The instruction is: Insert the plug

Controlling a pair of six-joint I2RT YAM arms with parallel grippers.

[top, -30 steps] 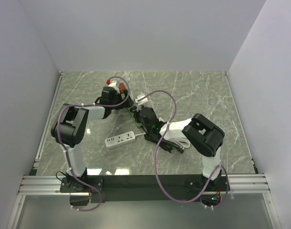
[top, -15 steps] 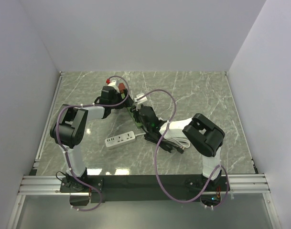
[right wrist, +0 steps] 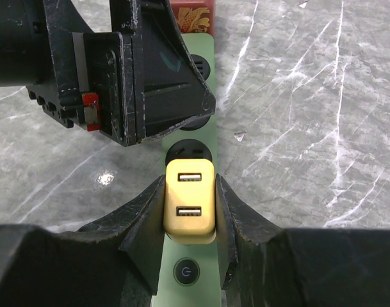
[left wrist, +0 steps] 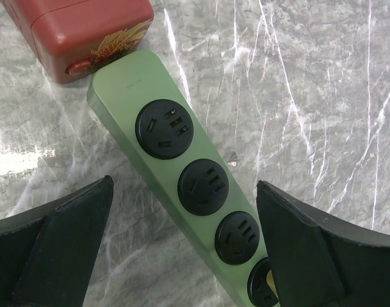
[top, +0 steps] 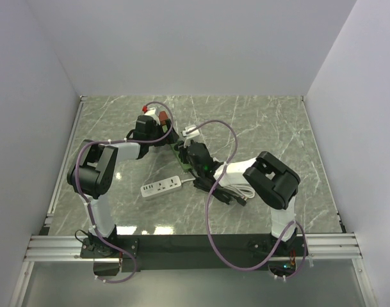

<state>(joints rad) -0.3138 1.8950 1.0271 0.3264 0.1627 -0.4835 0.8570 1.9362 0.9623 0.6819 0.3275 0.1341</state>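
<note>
A green power strip (left wrist: 138, 89) with black round sockets lies on the marble table, and my open left gripper (left wrist: 184, 187) straddles it with a finger on each side, touching nothing. My right gripper (right wrist: 189, 192) is shut on the yellow plug (right wrist: 189, 211), a small block with two USB ports facing the camera. The plug stands over the green strip (right wrist: 187, 294), on the socket (right wrist: 189, 151) closest to the round power button (right wrist: 186, 272). Its prongs are hidden. From above, both grippers meet over the strip (top: 179, 152).
A red box (left wrist: 86, 29) touches the strip's far end. A white power strip (top: 161, 187) lies nearer the bases, with coiled black and white cables (top: 238, 192) under the right arm. The left gripper's body (right wrist: 130, 70) sits just beyond the plug.
</note>
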